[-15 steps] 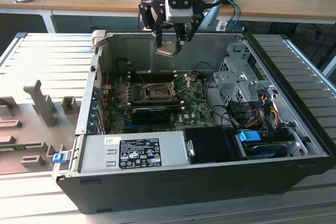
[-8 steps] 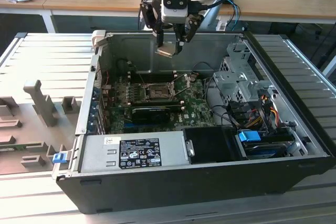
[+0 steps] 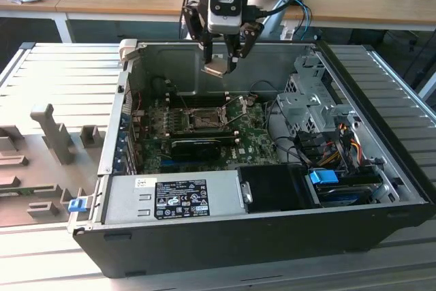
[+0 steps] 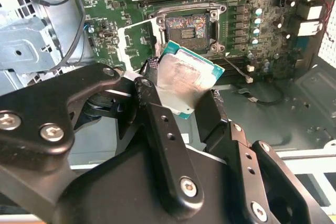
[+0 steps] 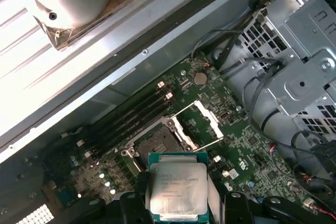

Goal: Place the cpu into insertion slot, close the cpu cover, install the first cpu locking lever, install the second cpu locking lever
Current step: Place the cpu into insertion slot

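My gripper (image 3: 219, 65) hangs above the back of the open computer case, shut on the cpu (image 3: 216, 68). In both wrist views the cpu (image 4: 184, 80) (image 5: 177, 190) is a silver-faced chip with a green edge, pinched by its sides between the black fingers (image 4: 157, 121). The insertion slot (image 3: 204, 119) (image 4: 188, 27) (image 5: 157, 142) lies bare on the green board, below and ahead of the chip. The cpu cover (image 4: 137, 43) (image 5: 202, 124) stands swung open beside the slot. A thin locking lever (image 4: 236, 69) sticks out, unlatched.
A grey power supply (image 3: 177, 195) fills the case's front. A metal drive cage (image 3: 310, 107) with cables sits on the exterior view's right. A long black card (image 3: 197, 144) lies just in front of the slot. Grey fixture blocks (image 3: 48, 134) stand outside the case.
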You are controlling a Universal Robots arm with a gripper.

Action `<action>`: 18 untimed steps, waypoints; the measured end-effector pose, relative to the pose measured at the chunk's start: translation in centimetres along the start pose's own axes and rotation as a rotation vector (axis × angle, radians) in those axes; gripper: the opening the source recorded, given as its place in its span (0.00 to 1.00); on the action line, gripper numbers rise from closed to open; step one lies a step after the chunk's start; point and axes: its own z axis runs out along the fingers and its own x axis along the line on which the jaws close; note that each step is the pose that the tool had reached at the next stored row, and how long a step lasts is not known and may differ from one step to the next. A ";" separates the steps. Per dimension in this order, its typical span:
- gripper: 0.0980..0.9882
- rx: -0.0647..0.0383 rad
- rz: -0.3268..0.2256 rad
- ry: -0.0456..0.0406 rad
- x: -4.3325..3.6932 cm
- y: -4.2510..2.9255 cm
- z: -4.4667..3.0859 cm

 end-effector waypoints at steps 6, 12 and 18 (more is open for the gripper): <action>0.48 -0.003 0.143 -0.0127 0.00 -0.01 0.14; 0.48 -0.003 0.188 -0.0167 -0.01 -0.02 0.22; 0.48 -0.004 0.224 -0.0199 -0.01 -0.03 0.28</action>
